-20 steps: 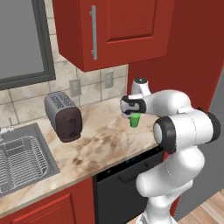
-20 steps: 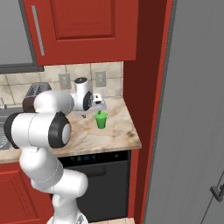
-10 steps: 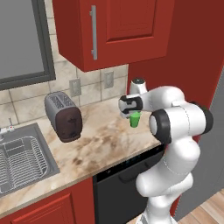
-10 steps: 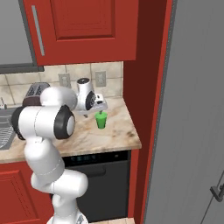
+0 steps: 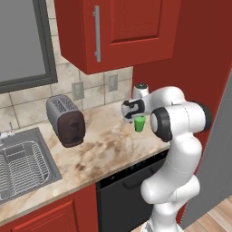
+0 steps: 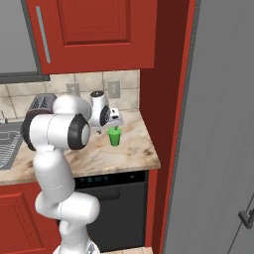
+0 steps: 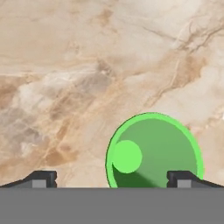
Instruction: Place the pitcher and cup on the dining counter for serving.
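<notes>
Tool (image 7: 111,178) open, above cup (image 7: 153,151), cup nearer right fingertip.

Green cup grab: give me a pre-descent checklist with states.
1. Gripper open: ok.
2. Small bright green cup upright on the marbled stone counter, mouth up: ok.
3. Cup centred between the fingertips: not ok, in the hand view it sits off toward one fingertip.
4. Gripper above the cup, not touching: ok.
5. Dark toaster well clear of the cup: ok.
6. Cup contents: cannot tell.
</notes>
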### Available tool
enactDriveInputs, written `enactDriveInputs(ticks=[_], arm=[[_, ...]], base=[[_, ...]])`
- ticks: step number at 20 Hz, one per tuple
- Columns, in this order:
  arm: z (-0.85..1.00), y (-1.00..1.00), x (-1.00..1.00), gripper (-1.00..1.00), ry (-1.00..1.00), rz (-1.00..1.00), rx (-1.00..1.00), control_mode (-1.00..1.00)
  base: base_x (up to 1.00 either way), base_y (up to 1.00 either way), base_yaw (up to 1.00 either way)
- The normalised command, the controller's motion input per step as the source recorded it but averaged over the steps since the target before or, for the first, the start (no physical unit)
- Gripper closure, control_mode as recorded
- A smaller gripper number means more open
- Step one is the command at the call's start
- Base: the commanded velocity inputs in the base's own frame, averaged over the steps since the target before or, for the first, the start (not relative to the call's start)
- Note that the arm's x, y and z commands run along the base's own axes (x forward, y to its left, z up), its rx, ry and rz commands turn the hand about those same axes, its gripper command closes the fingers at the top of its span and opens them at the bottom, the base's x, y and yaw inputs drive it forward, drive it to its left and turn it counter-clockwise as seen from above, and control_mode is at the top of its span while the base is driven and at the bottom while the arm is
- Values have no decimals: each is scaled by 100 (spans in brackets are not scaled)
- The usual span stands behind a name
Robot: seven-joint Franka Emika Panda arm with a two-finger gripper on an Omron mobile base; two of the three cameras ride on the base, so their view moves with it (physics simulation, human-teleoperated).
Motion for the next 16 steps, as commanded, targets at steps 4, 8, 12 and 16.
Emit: enactDriveInputs(ticks=[4, 8, 12, 16], arm=[[-20, 0, 34, -100, 1, 1, 0, -100], [-21, 0, 33, -100, 2, 1, 0, -100], [-22, 0, 26, -100, 3, 0, 0, -100], [-24, 0, 4, -100, 8, 0, 0, -100]], base=[[0, 0, 0], [0, 0, 0], [0, 0, 0], [0, 0, 0]])
